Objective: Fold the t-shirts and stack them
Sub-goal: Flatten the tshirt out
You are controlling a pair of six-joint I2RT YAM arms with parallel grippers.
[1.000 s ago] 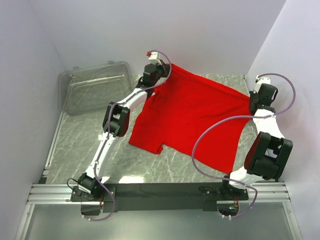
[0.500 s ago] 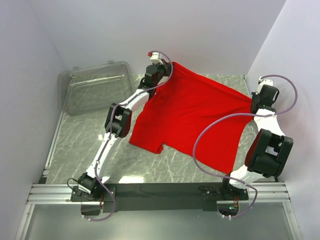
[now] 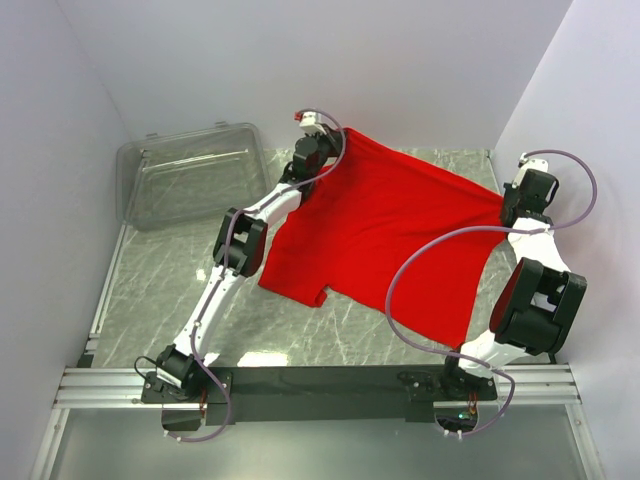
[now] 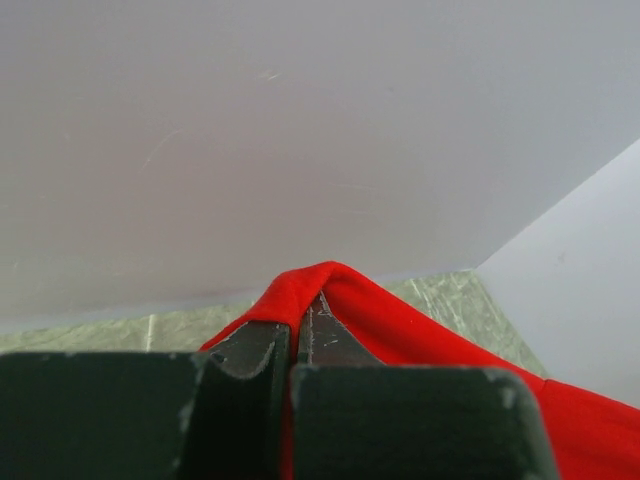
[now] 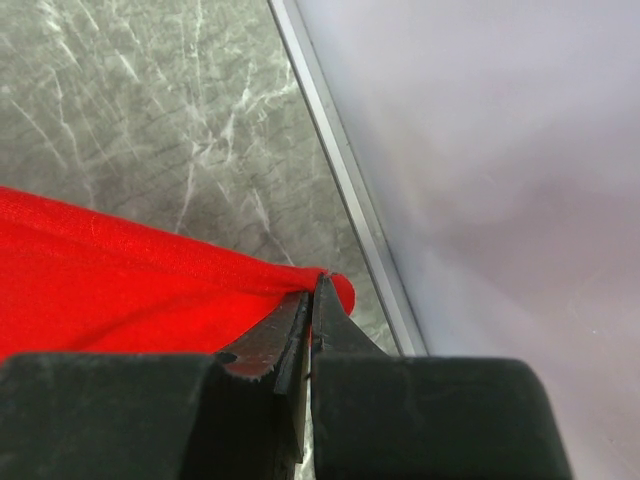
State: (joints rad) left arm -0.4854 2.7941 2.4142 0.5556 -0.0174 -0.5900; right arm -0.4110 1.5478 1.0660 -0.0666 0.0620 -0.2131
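The left gripper (image 4: 308, 318) is clamping shut on a corner of the plain bright red short-sleeved t-shirt of soft cloth (image 3: 390, 225). In the left wrist view its two dark fingers are pressing together at the bottom centre, and a small red peak of cloth is rising just above their tips. The right gripper (image 5: 313, 297) is likewise closing tight on another corner, with a rounded nub of red poking past the tips at the middle of its wrist view and the cloth running off to the left edge.

From above, the t-shirt is hanging spread between the two grips. Its upper edge is stretching taut from the upper centre of the frame to the right side. The cloth is showing no print and only shallow creases. It is widening as it is sloping down toward the lower middle, where a short sleeve is jutting out at lower left and a hem corner is drooping at lower right, over the grey marbled tabletop (image 3: 160, 275).

A clear plastic bin (image 3: 190, 178) is sitting at the upper left, well apart from the cloth. A purple cable (image 3: 420, 262) is looping in front of the t-shirt's right half.
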